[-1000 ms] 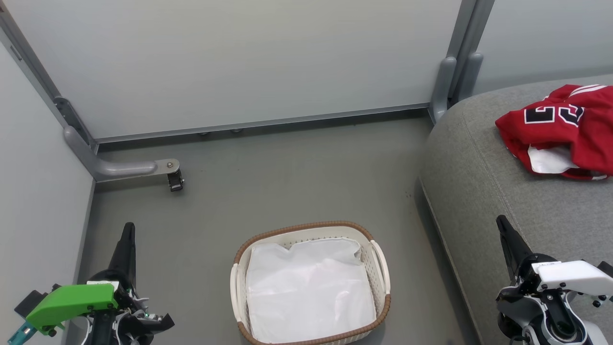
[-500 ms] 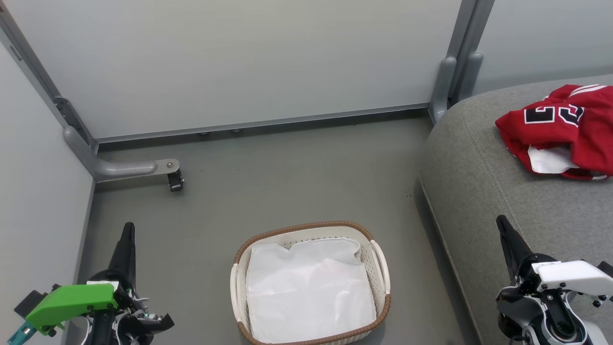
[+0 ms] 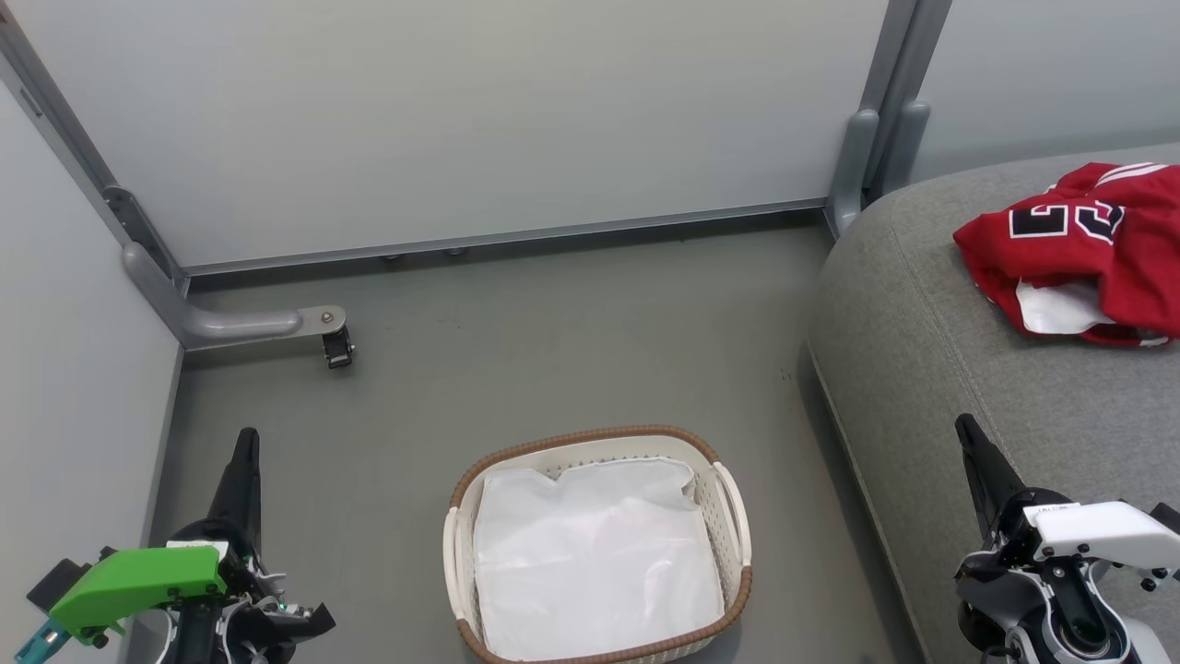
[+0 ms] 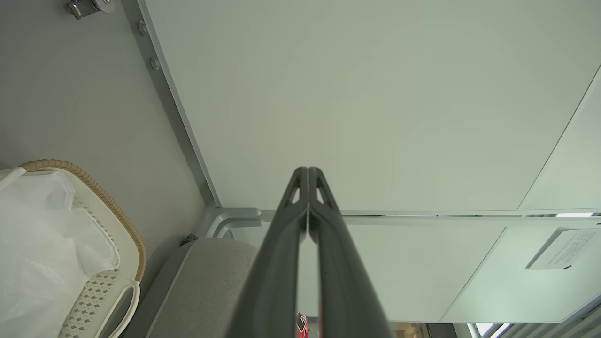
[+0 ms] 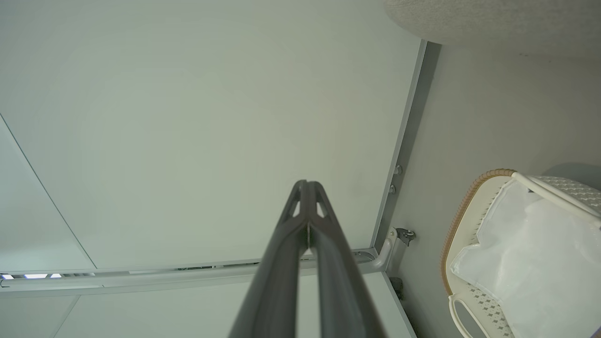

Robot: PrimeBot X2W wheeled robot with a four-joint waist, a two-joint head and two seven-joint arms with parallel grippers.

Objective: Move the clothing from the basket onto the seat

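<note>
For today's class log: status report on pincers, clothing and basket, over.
Left pincer, right pincer shut, empty. Red jersey on the grey seat. Basket holds just its white liner. Nothing blocking.

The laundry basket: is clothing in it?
No clothing: the laundry basket holds a white liner sheet; the red jersey lies on the sofa cushion.

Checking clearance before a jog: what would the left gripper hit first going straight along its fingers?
Probably the pale wall panel: the shut left gripper points at it, nothing shows between. The basket lies off to the side.
</note>
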